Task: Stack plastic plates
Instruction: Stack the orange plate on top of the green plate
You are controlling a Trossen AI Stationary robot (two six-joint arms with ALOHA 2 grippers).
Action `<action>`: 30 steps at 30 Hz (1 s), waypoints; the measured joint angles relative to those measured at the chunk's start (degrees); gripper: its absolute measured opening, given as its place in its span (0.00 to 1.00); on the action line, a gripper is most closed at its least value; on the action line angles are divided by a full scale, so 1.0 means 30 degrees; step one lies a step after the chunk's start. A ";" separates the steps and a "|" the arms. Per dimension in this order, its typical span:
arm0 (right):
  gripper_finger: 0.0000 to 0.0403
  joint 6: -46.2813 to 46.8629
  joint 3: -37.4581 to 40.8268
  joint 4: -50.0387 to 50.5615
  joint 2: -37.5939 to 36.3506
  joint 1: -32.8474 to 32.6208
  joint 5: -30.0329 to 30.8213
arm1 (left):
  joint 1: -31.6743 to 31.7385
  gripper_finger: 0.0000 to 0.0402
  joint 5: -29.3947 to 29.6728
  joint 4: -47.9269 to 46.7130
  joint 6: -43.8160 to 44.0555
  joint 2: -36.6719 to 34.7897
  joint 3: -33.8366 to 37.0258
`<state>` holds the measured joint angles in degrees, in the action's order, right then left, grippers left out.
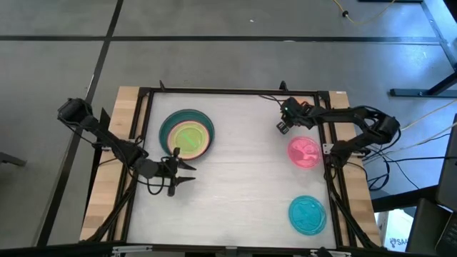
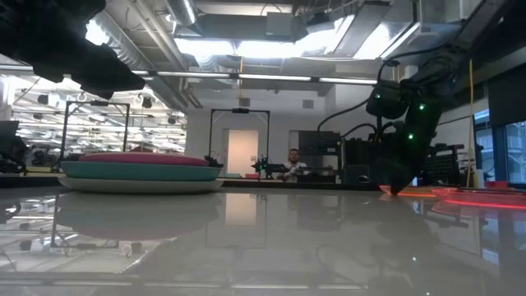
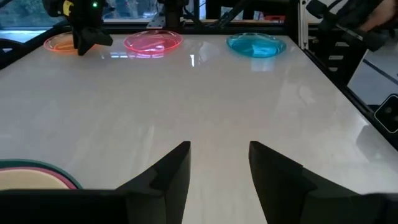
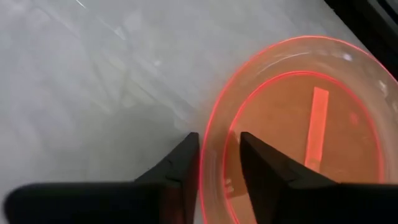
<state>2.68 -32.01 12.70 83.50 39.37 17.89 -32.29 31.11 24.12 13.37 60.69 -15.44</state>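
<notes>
A stack of plastic plates (image 1: 187, 135) sits at the table's left, with a green plate on top and a dark teal rim outermost. A magenta plate (image 1: 304, 151) and a cyan plate (image 1: 308, 214) lie singly at the right. An orange plate (image 4: 298, 137) lies flat at the far right. My right gripper (image 4: 219, 165) is over it and points steeply down; its fingers are open, one inside the rim and one outside. My left gripper (image 1: 178, 173) stands open and holds nothing, just off the stack's near-right side. My right gripper comes from above at a slant and stands astride the orange plate's rim (image 4: 210, 155), one finger (image 4: 183, 165) outside over the table, the other (image 4: 258, 165) inside over the plate's floor. The plate lies flat on the table. Whether the fingers touch the rim, I cannot tell.
A black frame (image 1: 235, 91) runs round the white tabletop. A wide bare stretch (image 1: 243, 178) lies between the stack and the single plates. In the low view a person (image 2: 292, 163) sits in the room beyond the table.
</notes>
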 joint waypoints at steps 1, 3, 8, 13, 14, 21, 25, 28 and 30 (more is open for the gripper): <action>0.25 0.0006 0.0006 -0.0035 0.0007 0.0039 -0.0066 | 0.0007 0.39 -0.0002 0.0000 0.0000 0.0000 0.0000; 0.19 -0.0012 0.0007 -0.0056 0.0014 0.0036 -0.0052 | 0.0007 0.39 -0.0007 -0.0007 0.0000 0.0000 0.0000; 0.03 -0.1026 0.0054 -0.0499 0.0044 -0.0303 0.0064 | 0.0007 0.39 0.0196 -0.0015 -0.0007 0.0000 0.0000; 0.02 -0.1934 -0.0015 -0.1934 -0.0168 -0.1925 0.0140 | 0.0007 0.39 0.1545 -0.0029 -0.0106 -0.0007 0.0000; 0.02 -0.2043 -0.0120 -0.2054 -0.0162 -0.2309 0.0025 | 0.0007 0.39 0.1537 -0.0025 -0.0140 -0.0007 -0.0004; 0.00 -0.3617 -0.1711 -0.2182 -0.0160 -0.5698 -0.0565 | 0.0007 0.39 0.2314 -0.0018 -0.0153 -0.0007 -0.0007; 0.00 -0.4971 -0.2926 -0.2964 -0.0092 -0.7823 -0.1441 | 0.0007 0.39 0.3340 0.0521 -0.0186 -0.0026 -0.0009; 0.00 -0.6103 -0.3730 -0.4370 0.0213 -0.9277 -0.2296 | 0.0007 0.39 0.4278 0.0615 -0.0979 -0.0545 -0.0229; 0.00 -0.6554 -0.4391 -0.5408 0.0657 -1.0078 -0.2673 | 0.0007 0.39 0.4998 0.0608 -0.1844 -0.1205 -0.0489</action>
<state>-16.98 -45.18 -3.52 85.48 9.13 9.87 -32.27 46.11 25.94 7.83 57.07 -16.91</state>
